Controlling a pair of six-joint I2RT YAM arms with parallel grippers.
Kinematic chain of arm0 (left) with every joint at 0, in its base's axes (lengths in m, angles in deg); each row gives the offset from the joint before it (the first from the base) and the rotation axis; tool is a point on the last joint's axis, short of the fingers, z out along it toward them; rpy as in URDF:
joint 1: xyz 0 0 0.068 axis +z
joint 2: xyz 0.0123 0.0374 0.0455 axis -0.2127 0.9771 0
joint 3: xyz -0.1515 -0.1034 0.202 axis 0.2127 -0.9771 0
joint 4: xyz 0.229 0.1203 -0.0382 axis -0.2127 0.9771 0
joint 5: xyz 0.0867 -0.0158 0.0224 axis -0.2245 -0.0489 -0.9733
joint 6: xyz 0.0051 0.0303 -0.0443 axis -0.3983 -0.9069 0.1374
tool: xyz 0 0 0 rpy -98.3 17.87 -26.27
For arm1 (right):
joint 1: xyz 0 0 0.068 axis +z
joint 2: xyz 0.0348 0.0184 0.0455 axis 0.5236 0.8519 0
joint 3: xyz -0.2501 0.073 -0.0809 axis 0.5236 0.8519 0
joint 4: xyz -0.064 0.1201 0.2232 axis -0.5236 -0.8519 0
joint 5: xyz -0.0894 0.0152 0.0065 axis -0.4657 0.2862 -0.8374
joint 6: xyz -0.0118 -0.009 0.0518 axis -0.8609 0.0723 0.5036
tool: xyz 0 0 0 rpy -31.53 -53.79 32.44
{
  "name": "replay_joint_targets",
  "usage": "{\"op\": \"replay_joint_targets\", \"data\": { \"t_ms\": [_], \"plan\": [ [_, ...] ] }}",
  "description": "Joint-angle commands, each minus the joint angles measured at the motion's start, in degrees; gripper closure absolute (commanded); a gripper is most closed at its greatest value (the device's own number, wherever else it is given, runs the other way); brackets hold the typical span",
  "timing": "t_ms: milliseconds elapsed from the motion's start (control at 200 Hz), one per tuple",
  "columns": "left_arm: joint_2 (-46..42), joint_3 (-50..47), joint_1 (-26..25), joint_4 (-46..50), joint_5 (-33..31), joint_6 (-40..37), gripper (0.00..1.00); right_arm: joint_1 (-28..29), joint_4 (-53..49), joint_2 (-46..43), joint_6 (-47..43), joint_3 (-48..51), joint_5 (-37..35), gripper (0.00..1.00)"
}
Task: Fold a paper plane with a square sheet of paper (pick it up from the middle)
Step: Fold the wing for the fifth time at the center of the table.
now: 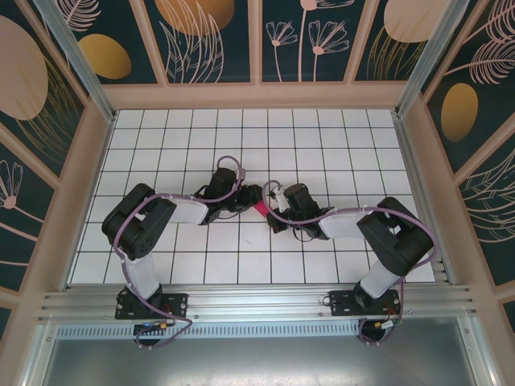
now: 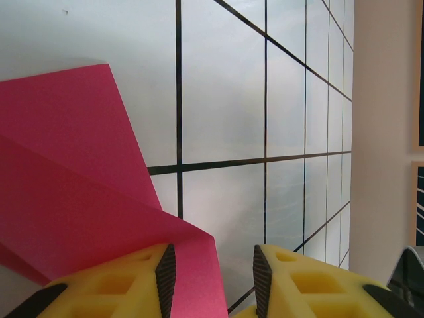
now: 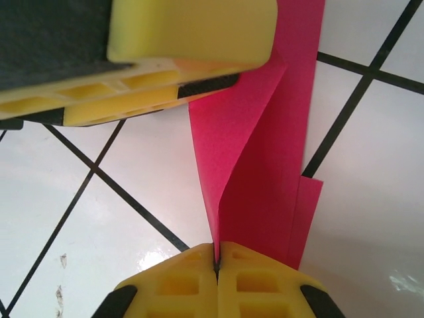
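Observation:
The square sheet of paper [image 1: 261,209] is a creased magenta-pink shape between both grippers at the table's middle. In the right wrist view the paper [image 3: 265,165] runs as narrow layered flaps, one fold standing up off the tiles. My right gripper [image 3: 216,255] is shut on the lower end of that raised fold. My left gripper [image 2: 214,262] has its jaws apart; the paper [image 2: 79,199] lies against its left pad [image 2: 165,271], with bare tile showing before the right pad. The left gripper's yellow finger [image 3: 192,33] hovers over the paper's far end. Whether the shape is a paper plane I cannot tell.
The white grid table [image 1: 338,145] is boxed in by tan wooden frame walls [image 1: 257,95] with patterned panels. A metal rail [image 1: 257,304] carries both arm bases at the near edge. The right wall [image 2: 384,132] stands a few tiles from my left gripper.

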Motion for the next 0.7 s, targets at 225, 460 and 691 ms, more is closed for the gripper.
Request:
{"op": "replay_joint_targets", "data": {
  "t_ms": [225, 460, 691],
  "plan": [
    [-0.1, 1.2, 0.0, -1.3, 1.8, -1.8, 0.54, -4.1, 8.2, 1.8, 8.4, 1.6, 14.2, 1.0],
    [1.2, 1.5, 0.0, -2.1, 3.6, -1.8, 0.51, -5.7, 12.6, 5.9, 12.8, 1.9, 19.1, 1.0],
    [1.8, 1.1, 0.0, -2.6, 3.8, -1.9, 0.5, -6.1, 14.6, 8.7, 16.8, 2.5, 19.0, 1.0]
  ]
}}
